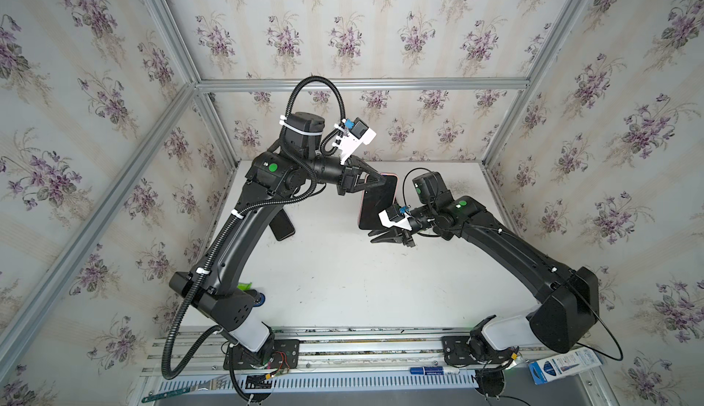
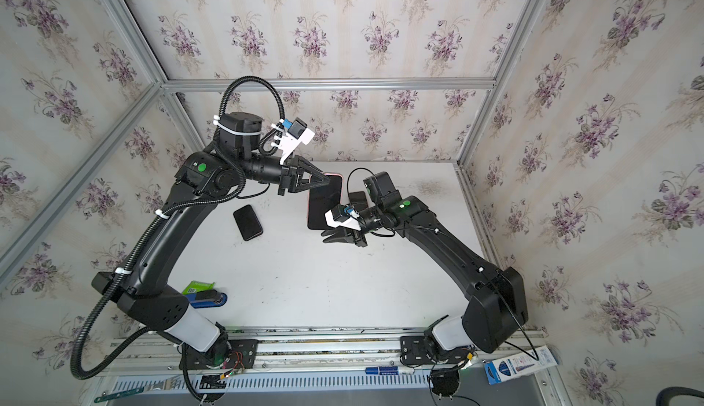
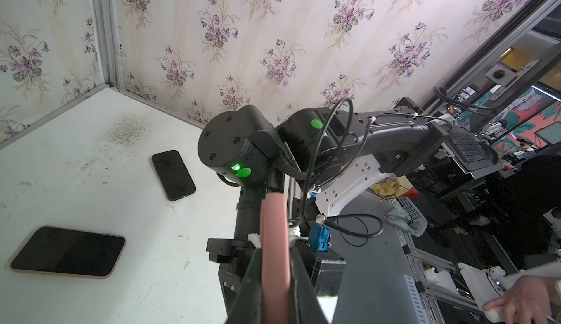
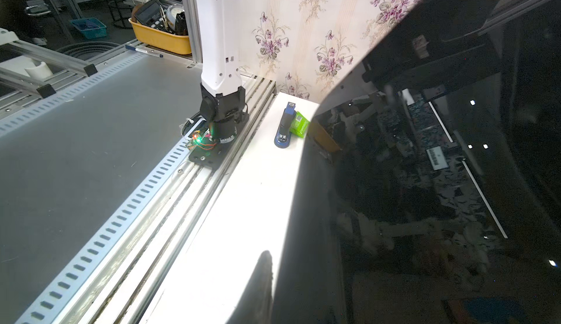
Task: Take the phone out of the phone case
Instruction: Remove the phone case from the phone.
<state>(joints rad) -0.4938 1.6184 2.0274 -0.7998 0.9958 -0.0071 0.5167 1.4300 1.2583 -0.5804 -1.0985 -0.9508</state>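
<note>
Hanging above the white desk point(image 1: 343, 278), the phone point(image 1: 377, 204) in its pink case point(image 3: 273, 231) is tilted, its dark screen facing up in both top views. The left tool point(image 1: 382, 178) is clamped on the phone's far end, one finger on each face of it. The right tool point(image 1: 375, 238) sits just off the phone's near end, its jaws parted a little and gripping nothing. Another black phone point(image 2: 247, 222) lies flat on the desk, well apart from both tools.
</note>
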